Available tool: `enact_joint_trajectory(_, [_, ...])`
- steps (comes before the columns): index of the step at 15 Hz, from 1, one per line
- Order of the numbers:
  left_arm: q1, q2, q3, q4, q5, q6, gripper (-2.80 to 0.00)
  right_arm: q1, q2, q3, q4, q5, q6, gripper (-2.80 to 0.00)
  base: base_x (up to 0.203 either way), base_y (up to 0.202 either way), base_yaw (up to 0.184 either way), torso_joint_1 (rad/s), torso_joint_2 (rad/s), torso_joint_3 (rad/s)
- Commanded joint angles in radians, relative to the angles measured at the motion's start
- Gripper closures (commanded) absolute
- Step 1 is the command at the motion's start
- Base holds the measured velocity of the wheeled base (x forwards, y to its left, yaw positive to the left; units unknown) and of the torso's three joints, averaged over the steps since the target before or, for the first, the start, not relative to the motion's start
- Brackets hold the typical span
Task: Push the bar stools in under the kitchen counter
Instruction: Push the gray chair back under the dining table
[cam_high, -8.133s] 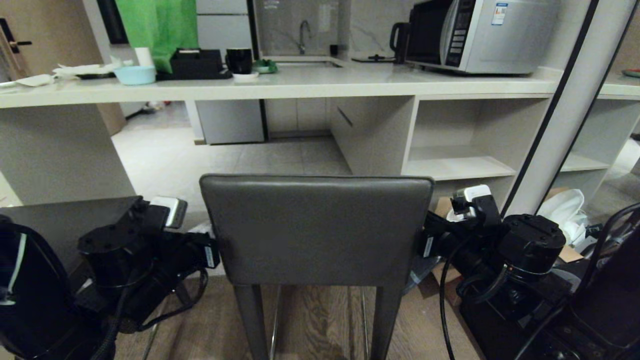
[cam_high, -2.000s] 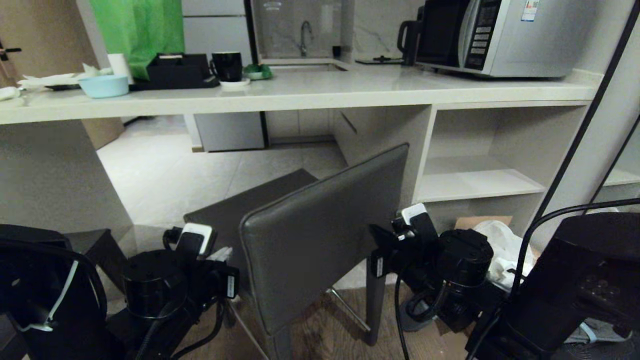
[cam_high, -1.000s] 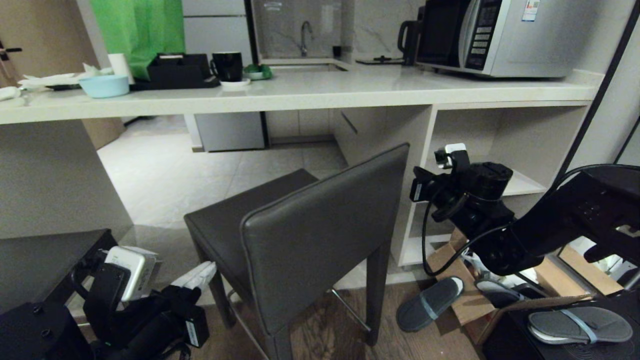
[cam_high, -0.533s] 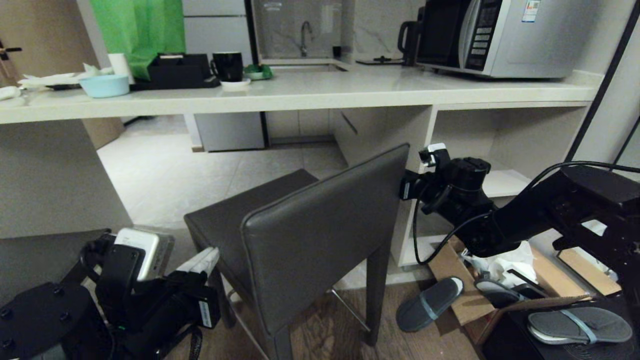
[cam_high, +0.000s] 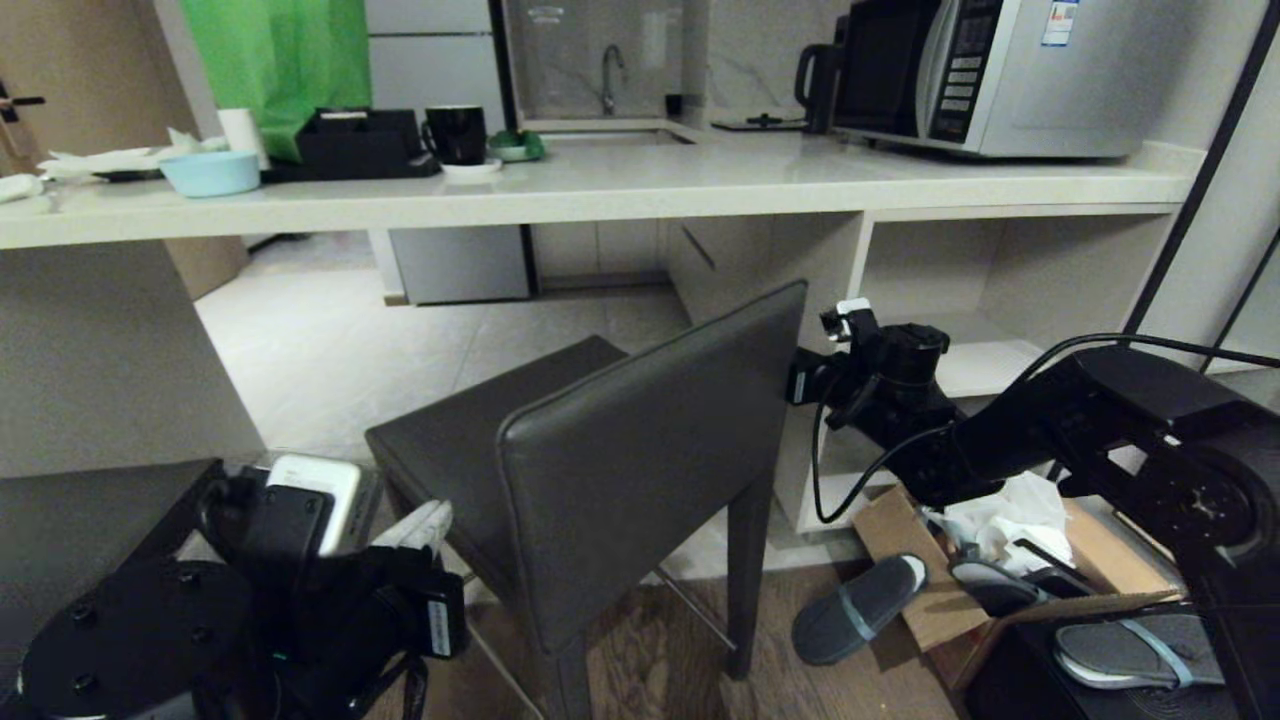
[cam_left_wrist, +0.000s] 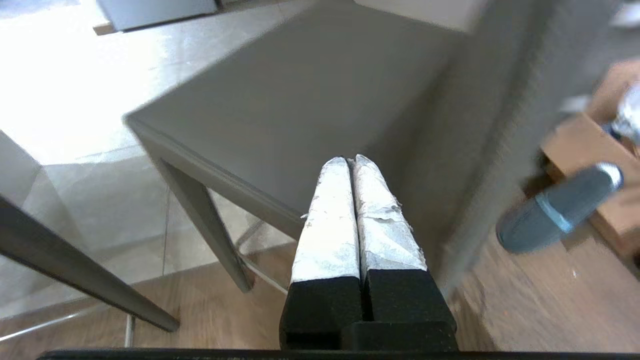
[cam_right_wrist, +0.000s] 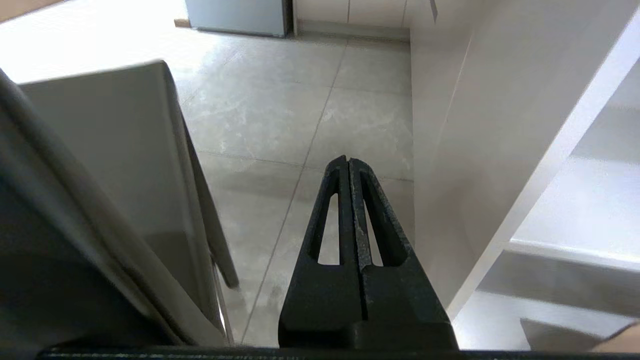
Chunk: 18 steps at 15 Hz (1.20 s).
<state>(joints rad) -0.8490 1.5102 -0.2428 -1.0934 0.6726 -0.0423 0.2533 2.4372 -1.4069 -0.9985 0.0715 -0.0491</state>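
Standing askew before the long off-white stone-look table (cam_high: 640, 190), the dark grey leather bar stool (cam_high: 640, 440) is turning its flat rectangular backrest toward the camera while its square, smooth seat is pointing toward the open knee space. The stool is not yet under the thick slab; its tapered dark legs are resting where pale glossy floor tiles (cam_high: 330, 340) are meeting brown wood-grain planks (cam_high: 650, 660), and a thin metal footrest is crossing between the legs. A second flat dark stool seat (cam_high: 90, 500) is showing at the lower left edge.

The left gripper (cam_left_wrist: 352, 162) is sitting low at the stool's left side, its two pale, scuffed, wedge-shaped fingers (cam_left_wrist: 330, 225) pressed together, jaws fully closed on nothing, the tips lying over the seat's near edge. The right gripper (cam_right_wrist: 348, 160) is reaching out at the backrest's right end, just beside it; its black ribbed, slotted fingers (cam_right_wrist: 330, 240) are likewise closed flat against each other and empty, pointing into the gap between the backrest and the table's smooth grey side panel (cam_high: 740, 260).

White open shelves (cam_high: 980, 350) are filling the table's right part. A grey rubber slipper (cam_high: 860, 608) and an open brown cardboard box (cam_high: 900, 560) with crumpled white paper are lying on the floor nearby.
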Motion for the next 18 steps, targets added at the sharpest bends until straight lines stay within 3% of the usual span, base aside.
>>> enact_joint_trajectory(1, [-0.007, 0.072, 0.002, -0.006, 0.005, -0.002, 0.0, 0.011, 0.012, 0.002, -0.01, 0.001, 0.0, 0.0, 0.0, 0.0, 0.0, 0.0, 0.0, 0.0])
enact_joint_trajectory(2, [0.012, 0.108, 0.007, -0.001, 0.005, -0.006, 0.0, 0.015, 0.006, 0.012, -0.013, 0.001, -0.001, 0.0, 0.0, 0.0, 0.0, 0.0, 0.0, 0.0])
enact_joint_trajectory(5, [0.176, 0.175, 0.016, 0.006, -0.017, -0.026, 0.0, 0.008, -0.028, 0.042, -0.037, 0.002, 0.0, 0.0, 0.0, 0.0, 0.0, 0.0, 0.0, 0.0])
enact_joint_trajectory(7, [0.354, 0.179, 0.034, 0.009, -0.039, -0.028, 0.0, 0.0, -0.036, 0.041, -0.037, 0.002, -0.001, 0.0, 0.0, 0.0, 0.0, 0.0, 0.0, 0.0])
enact_joint_trajectory(9, [0.535, 0.226, 0.041, 0.002, -0.125, -0.032, 0.0, 0.002, -0.039, 0.045, -0.039, 0.001, 0.0, 0.0, 0.0, 0.0, 0.0, 0.0, 0.0, 0.0])
enact_joint_trajectory(10, [0.584, 0.279, 0.035, -0.011, -0.173, -0.033, 0.0, 0.006, -0.049, 0.05, -0.04, 0.0, 0.0, 0.0, 0.0, 0.0, 0.0, 0.0, 0.0, 0.0])
enact_joint_trajectory(15, [0.642, 0.6, -0.03, -0.22, -0.232, 0.002, 0.0, 0.025, -0.104, 0.128, -0.054, -0.001, -0.008, 0.0, 0.0, 0.0, 0.0, 0.0, 0.0, 0.0])
enact_joint_trajectory(18, [0.637, 0.808, -0.14, -0.39, -0.255, 0.099, 0.0, 0.034, -0.134, 0.176, -0.062, -0.001, -0.008, 0.0, 0.0, 0.0, 0.0, 0.0, 0.0, 0.0])
